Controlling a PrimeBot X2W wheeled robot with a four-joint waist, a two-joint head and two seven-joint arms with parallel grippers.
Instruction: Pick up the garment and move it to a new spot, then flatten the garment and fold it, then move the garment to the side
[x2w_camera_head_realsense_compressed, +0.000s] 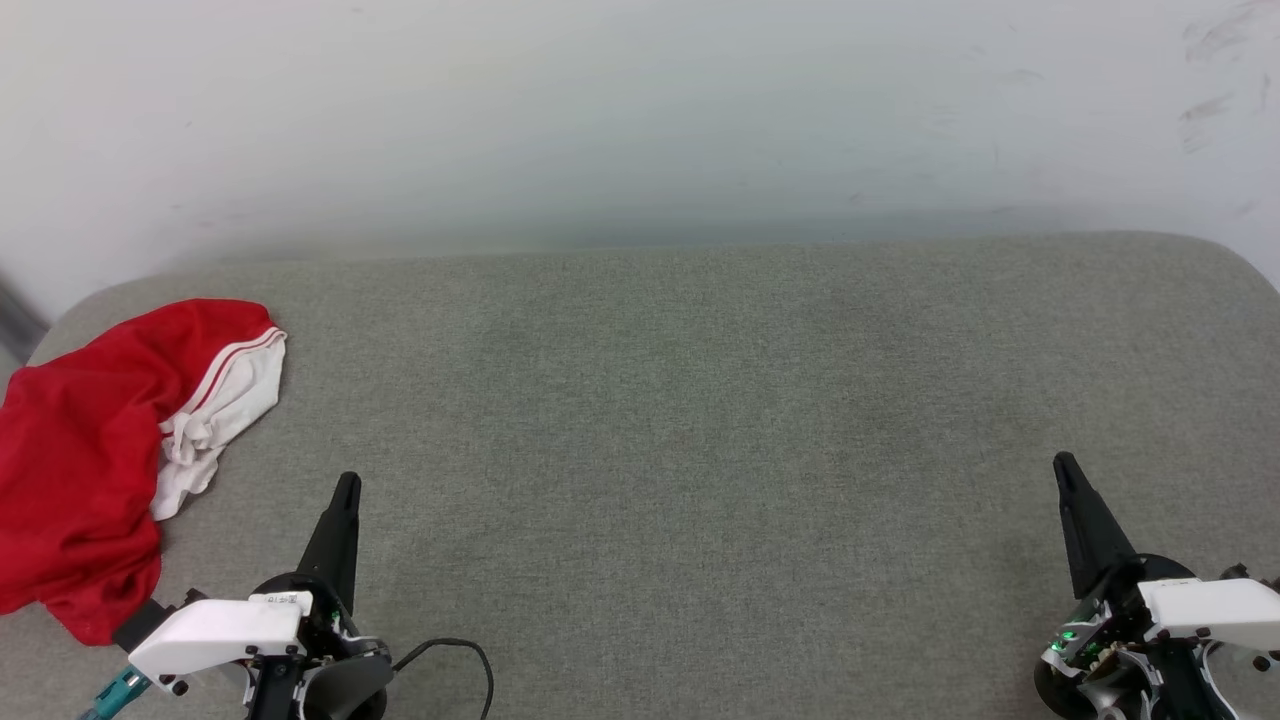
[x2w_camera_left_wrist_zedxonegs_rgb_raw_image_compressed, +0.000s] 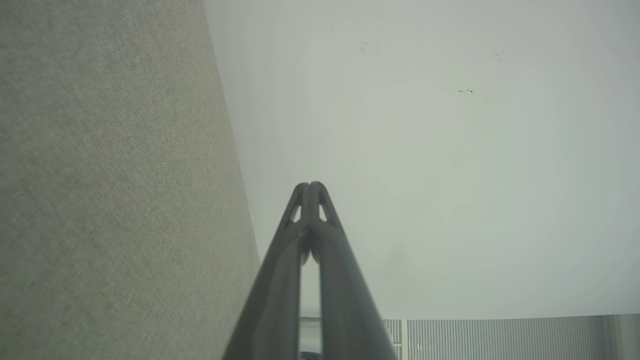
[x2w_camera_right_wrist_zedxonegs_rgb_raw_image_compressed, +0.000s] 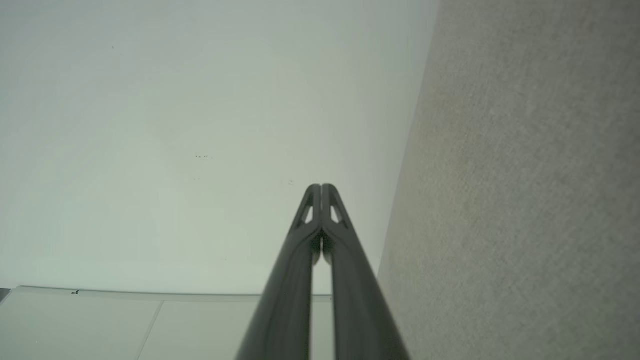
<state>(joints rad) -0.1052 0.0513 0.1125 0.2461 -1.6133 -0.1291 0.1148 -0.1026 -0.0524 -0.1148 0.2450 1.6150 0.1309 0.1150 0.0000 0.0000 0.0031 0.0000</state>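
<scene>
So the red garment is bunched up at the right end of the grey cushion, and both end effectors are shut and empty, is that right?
Not quite. The head view shows the garment bunched up at the left end of the grey cushion, not the right. The rest holds: the left end effector and the right end effector are both shut and empty.

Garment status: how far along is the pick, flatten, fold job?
Done: nothing that shows. The garment lies crumpled and unfolded at the far left of the grey surface, one white sleeve bunched on top.
In hand: nothing. The left gripper and the right gripper are both shut and empty, clear of the cloth.
Left: pick up, move to a new spot, flatten, fold, set aside.
</scene>
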